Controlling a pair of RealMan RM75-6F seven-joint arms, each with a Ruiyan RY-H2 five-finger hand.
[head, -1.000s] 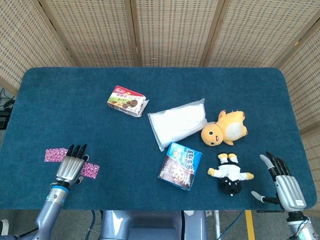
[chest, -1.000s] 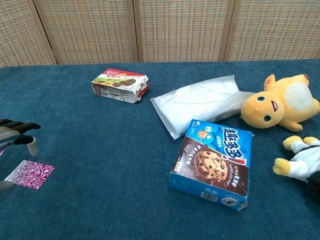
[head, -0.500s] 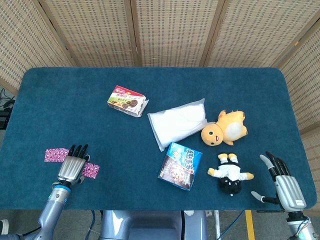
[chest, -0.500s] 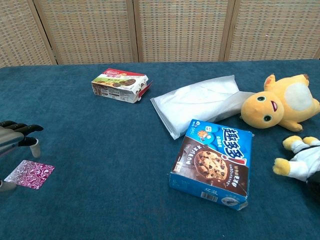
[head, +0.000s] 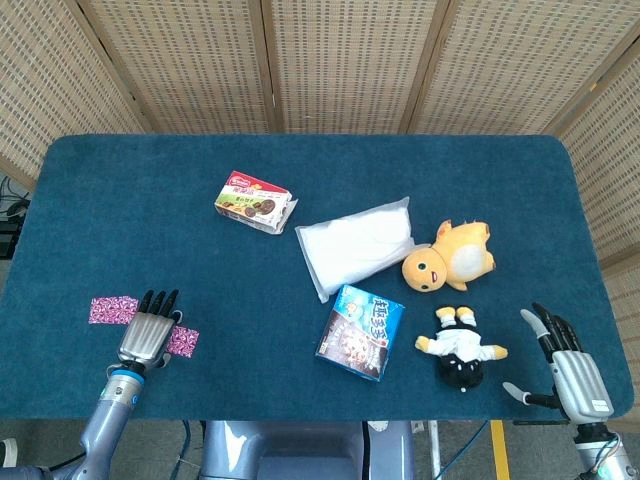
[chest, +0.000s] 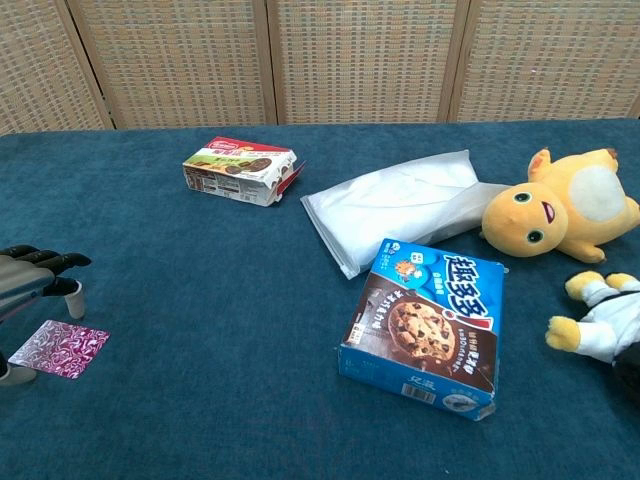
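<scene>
Left hand (head: 146, 331) hovers w/ fingers apart, empty, over pink foil packet (chest: 58, 348). Packet prob. light, thin, floppy, slippery; best pinched at the edge poking out right of hand.

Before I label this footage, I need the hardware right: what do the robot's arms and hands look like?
Both hands, the left hand and right hand, have silver-grey metal backs and black fingers. Each sits on a blue-grey forearm; the left wrist shows a bright blue ring. Cables are visible at the right wrist.
</scene>
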